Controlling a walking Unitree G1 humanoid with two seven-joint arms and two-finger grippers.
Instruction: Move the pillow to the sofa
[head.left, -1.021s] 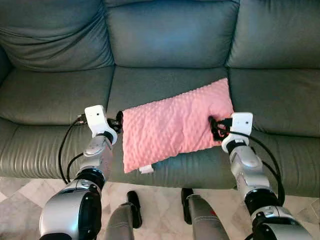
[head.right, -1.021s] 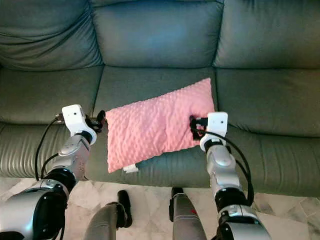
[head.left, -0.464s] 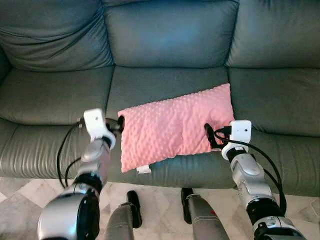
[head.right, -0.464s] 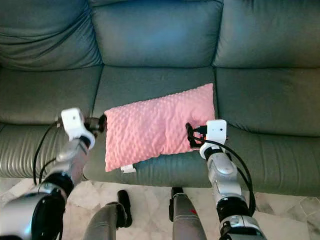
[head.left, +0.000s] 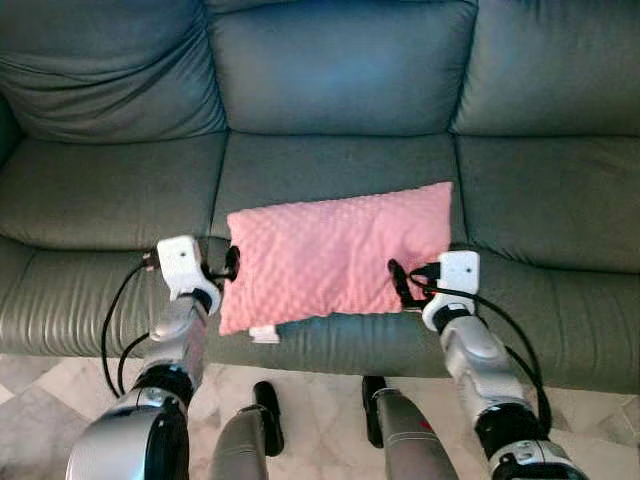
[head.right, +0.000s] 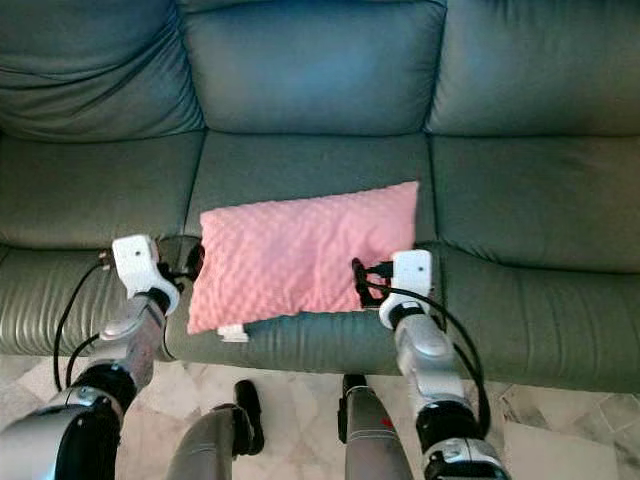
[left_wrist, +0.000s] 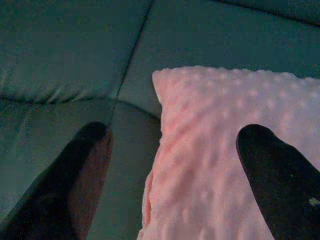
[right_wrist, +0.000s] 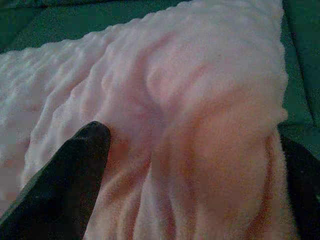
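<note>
A pink dotted pillow (head.left: 335, 255) lies flat on the middle seat cushion (head.left: 330, 165) of a grey-green leather sofa, its front edge near the seat's front. My left gripper (head.left: 230, 265) is at the pillow's left end and is open. In the left wrist view one finger (left_wrist: 75, 175) is over the sofa and the other over the pillow (left_wrist: 220, 150). My right gripper (head.left: 400, 285) sits at the pillow's front right corner. It has the rumpled corner between its fingers.
Wide seat cushions lie to the left (head.left: 100, 190) and right (head.left: 550, 195) of the pillow, with tall back cushions (head.left: 340, 65) behind. My legs (head.left: 400, 440) stand on a pale tiled floor (head.left: 30, 400) against the sofa's front.
The pillow has turned and now lies straighter on the seat. Both grippers have drawn back toward the sofa's front edge, and the right one still has the pillow's corner between its fingers.
</note>
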